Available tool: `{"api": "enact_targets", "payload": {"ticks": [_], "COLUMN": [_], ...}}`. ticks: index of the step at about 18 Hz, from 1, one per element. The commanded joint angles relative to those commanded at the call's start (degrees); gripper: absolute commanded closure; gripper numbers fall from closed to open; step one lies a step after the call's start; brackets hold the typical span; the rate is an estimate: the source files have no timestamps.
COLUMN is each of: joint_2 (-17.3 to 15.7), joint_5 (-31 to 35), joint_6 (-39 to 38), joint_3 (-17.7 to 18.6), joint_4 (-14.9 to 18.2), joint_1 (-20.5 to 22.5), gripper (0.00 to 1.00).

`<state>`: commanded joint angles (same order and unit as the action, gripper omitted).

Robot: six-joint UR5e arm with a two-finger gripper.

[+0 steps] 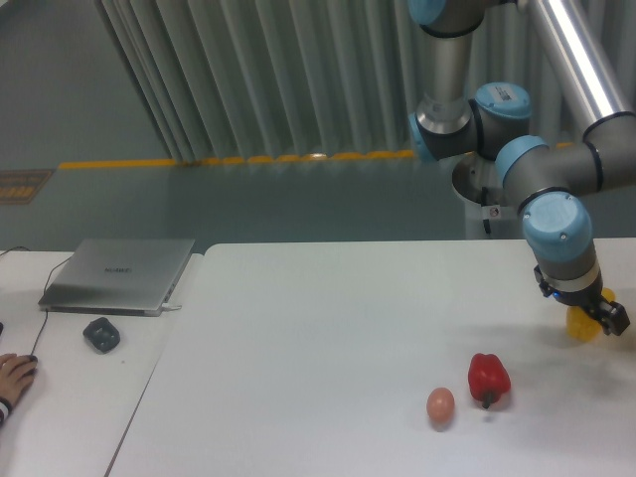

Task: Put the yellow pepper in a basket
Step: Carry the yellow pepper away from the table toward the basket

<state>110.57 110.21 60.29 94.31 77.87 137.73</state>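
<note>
Where the white counter (318,328) nears its right edge, the yellow pepper (584,323) sits partly hidden behind the gripper (588,311); the jaws are open, not holding it. Whether the pepper touches the counter cannot be told. Red pepper (488,379): on the counter, nearer the front, left of the gripper. Tan egg (440,404): just beside the red pepper, to its left. Closed laptop (119,274) and dark mouse (101,334): on the adjoining surface at far left.
</note>
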Motion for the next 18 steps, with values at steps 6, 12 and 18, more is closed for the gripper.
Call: {"api": "enact_targets", "payload": {"ticks": [6, 12, 18], "joint_2": [0.4, 0.9, 1.2], "joint_5": [0.1, 0.5, 2.5], "joint_6": [-0.1, -0.1, 0.1], "joint_3": [0.5, 1.1, 1.1], "joint_4": [0.0, 0.0, 0.2], "joint_1": [0.0, -0.4, -1.2], "gripper": [0.0, 0.0, 0.24]}}
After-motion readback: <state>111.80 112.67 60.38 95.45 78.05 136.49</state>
